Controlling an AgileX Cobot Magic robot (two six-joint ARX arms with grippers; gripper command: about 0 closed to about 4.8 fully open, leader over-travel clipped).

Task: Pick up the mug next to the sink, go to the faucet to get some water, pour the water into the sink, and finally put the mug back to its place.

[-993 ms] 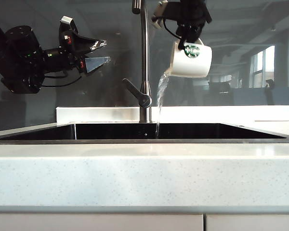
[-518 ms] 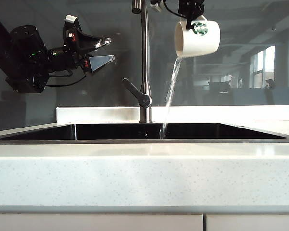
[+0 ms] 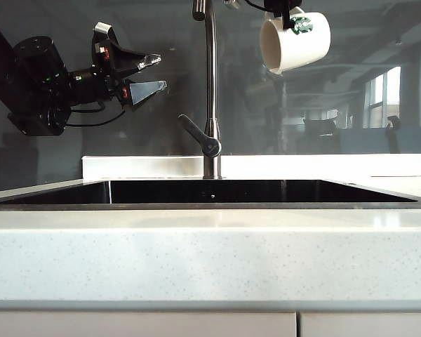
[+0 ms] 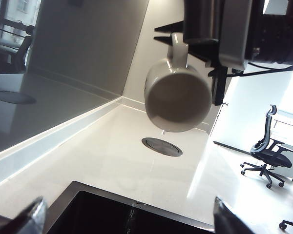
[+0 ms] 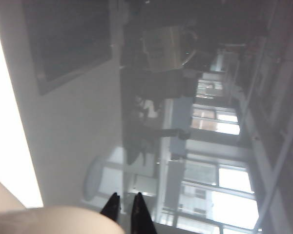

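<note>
Spreading across the lower half of the exterior view is a pale speckled desk (image 3: 210, 253), and sunk into it the sink (image 3: 259, 192) is showing as a long dark basin with a thin steel rim. Behind it a dark glossy wall is reflecting windows and office furniture, and the left wrist view is showing a round dark disc (image 4: 161, 146) set in the desk and an office chair (image 4: 266, 153) at the right edge.

At the upper left of the exterior view the left claw (image 3: 154, 73) is hanging above the desk, well apart from everything, its two pointed fingers standing wide apart and holding nothing. At centre the faucet (image 3: 210, 91) is rising from the sink's far rim, its top cut off by the frame, its lever angling up to the left.

At the upper right the mug (image 3: 295, 42) is hanging tipped on its side, mouth facing lower left, high above the sink and right of the faucet pipe. The right claw (image 3: 279, 12) is gripping it from above, pinched tight on the handle (image 4: 178, 45), as the left wrist view is showing; most of this claw is cut off at the top edge. The right wrist view is hazy: only the dark closed fingertips (image 5: 139, 210) and a pale curve of mug are making sense.
</note>
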